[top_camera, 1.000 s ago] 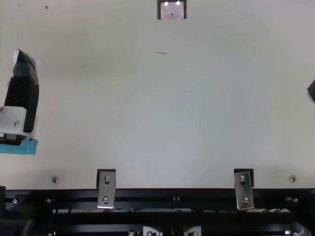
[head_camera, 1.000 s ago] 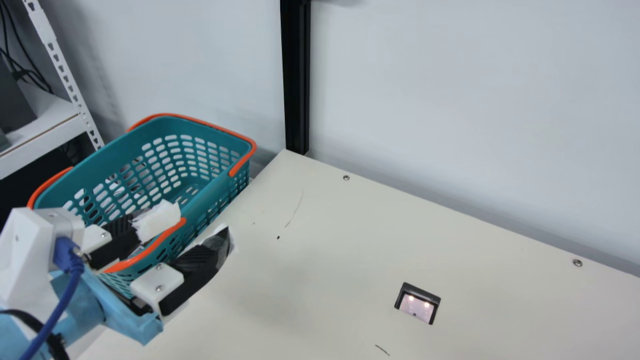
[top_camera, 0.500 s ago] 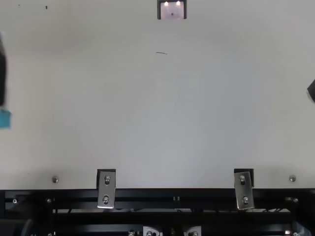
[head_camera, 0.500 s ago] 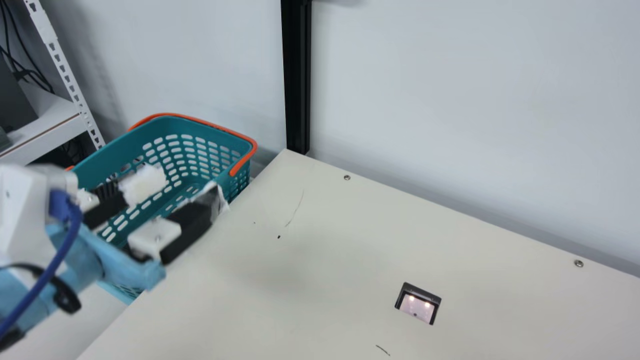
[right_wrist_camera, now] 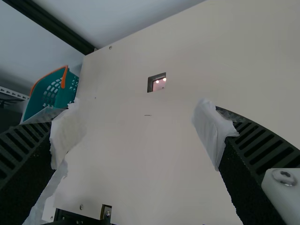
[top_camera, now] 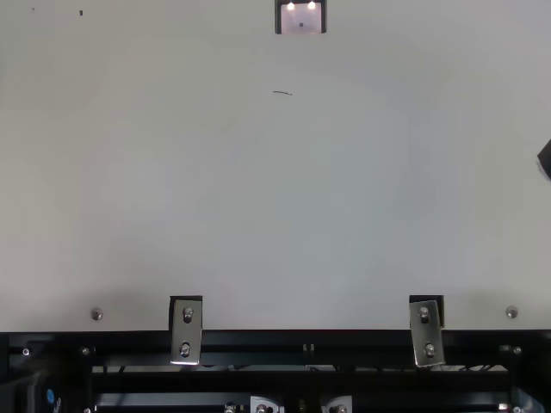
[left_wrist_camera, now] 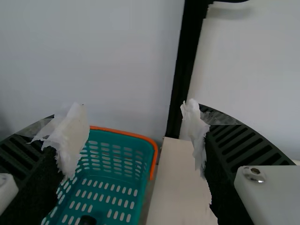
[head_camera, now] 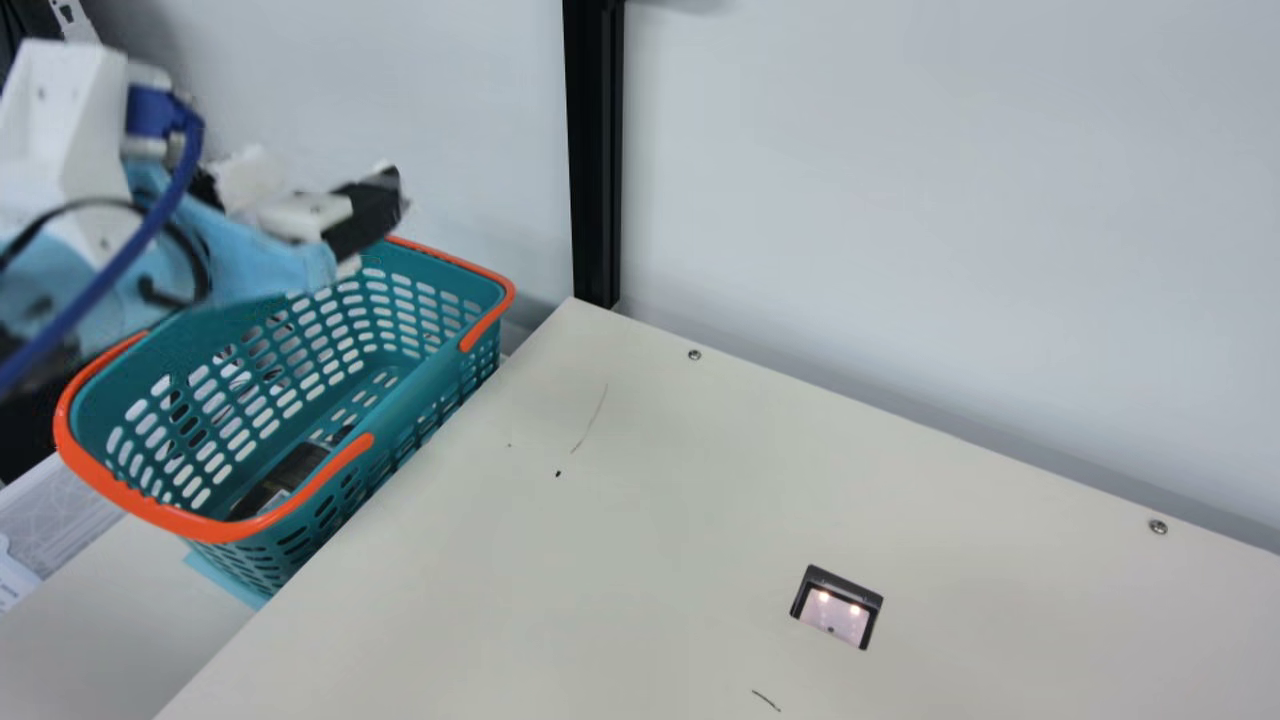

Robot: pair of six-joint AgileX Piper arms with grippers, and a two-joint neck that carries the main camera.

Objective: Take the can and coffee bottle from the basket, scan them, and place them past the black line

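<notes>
In the main view, my left gripper (head_camera: 318,190) stands open and empty above the teal basket (head_camera: 405,405). A dark item (head_camera: 285,478) lies inside near the basket's table-side wall; its kind is unclear. The left wrist view has the open fingers of my left gripper (left_wrist_camera: 136,126), with a small dark round thing (left_wrist_camera: 87,220) low in the basket. At the top view's right edge shows a black tip of my right gripper (top_camera: 545,160). Over the table in the right wrist view, my right gripper (right_wrist_camera: 136,129) is open, nothing between its pads. The scanner window (head_camera: 836,610) is lit.
A short dark line (head_camera: 765,700) marks the cream table (head_camera: 600,560) near the scanner. A black post (head_camera: 594,150) rises at the table's back corner before the wall. Metal brackets (top_camera: 186,331) sit on the table's front edge.
My left gripper has risen from beside the basket's near end to above it, farther back, leaving the top view. Its fingers stay apart. The right arm has kept still.
</notes>
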